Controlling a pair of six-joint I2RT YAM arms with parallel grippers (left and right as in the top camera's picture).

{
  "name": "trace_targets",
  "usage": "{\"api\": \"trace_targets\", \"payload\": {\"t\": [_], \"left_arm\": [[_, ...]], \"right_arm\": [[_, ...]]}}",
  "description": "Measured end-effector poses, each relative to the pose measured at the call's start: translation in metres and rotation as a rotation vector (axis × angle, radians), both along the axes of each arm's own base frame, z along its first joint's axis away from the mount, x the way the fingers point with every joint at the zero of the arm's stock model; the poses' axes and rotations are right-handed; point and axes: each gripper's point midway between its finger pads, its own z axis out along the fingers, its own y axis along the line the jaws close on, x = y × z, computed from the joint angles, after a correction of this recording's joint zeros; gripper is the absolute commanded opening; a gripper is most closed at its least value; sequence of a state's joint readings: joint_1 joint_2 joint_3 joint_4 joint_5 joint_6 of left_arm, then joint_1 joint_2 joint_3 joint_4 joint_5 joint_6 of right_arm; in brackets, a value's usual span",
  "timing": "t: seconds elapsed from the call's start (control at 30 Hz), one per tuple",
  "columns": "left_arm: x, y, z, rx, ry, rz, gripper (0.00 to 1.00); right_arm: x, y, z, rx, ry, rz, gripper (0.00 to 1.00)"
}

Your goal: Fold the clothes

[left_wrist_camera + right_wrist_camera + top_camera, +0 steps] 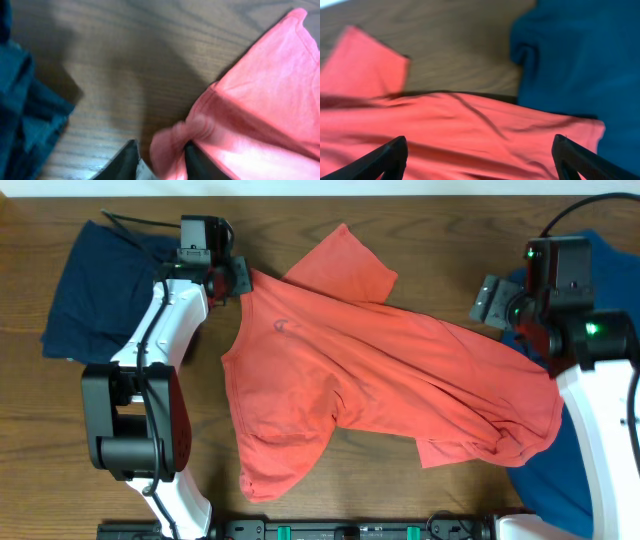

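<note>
A coral-red T-shirt (370, 370) lies spread and wrinkled across the middle of the table, one sleeve pointing to the far side. My left gripper (232, 280) sits at its far left shoulder corner. In the left wrist view a bunched fold of the red T-shirt (270, 100) lies between the jaws of the left gripper (162, 162), against the right finger (200, 162), with a gap to the left finger. My right gripper (490, 302) hangs wide open over the right part of the T-shirt (470, 130), nothing held by the right gripper (480, 155).
A dark navy garment (95, 290) lies crumpled at the far left, beside the left arm, and shows in the wrist view too (25, 115). A brighter blue garment (550, 480) lies at the right under the shirt's edge and the right arm, close to the right gripper (580, 60).
</note>
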State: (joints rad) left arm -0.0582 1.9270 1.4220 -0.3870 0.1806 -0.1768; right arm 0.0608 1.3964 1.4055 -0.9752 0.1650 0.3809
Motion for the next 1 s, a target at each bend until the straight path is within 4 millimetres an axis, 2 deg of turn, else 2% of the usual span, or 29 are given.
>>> {"api": "trace_targets", "payload": {"t": [0.13, 0.27, 0.37, 0.43, 0.5, 0.63, 0.8, 0.9, 1.0], "left_arm": [[-0.013, -0.004, -0.005, -0.02, 0.057, -0.014, 0.5], [-0.032, -0.013, 0.002, -0.065, 0.111, -0.042, 0.51], [-0.05, -0.022, 0.019, -0.108, 0.137, -0.071, 0.52], [-0.064, -0.03, 0.028, -0.125, 0.162, -0.091, 0.52], [-0.077, -0.039, 0.034, -0.133, 0.19, -0.115, 0.52], [-0.104, -0.065, 0.032, -0.138, 0.271, -0.181, 0.52], [-0.124, -0.094, 0.029, -0.129, 0.323, -0.258, 0.52], [-0.13, -0.106, 0.028, -0.122, 0.328, -0.294, 0.52], [-0.134, -0.114, 0.028, -0.118, 0.331, -0.314, 0.52]], "right_arm": [[0.01, -0.038, -0.03, 0.004, 0.077, -0.123, 0.82], [0.02, -0.075, -0.06, 0.038, 0.127, -0.228, 0.76], [0.032, -0.095, -0.091, 0.067, 0.166, -0.272, 0.56], [0.041, -0.099, -0.112, 0.084, 0.192, -0.276, 0.35], [0.047, -0.097, -0.137, 0.11, 0.233, -0.267, 0.23], [0.046, -0.089, -0.185, 0.165, 0.343, -0.253, 0.2], [0.036, -0.085, -0.232, 0.185, 0.463, -0.262, 0.03], [0.037, -0.095, -0.235, 0.147, 0.464, -0.312, 0.01], [0.039, -0.123, -0.235, 0.063, 0.434, -0.401, 0.01]]}}
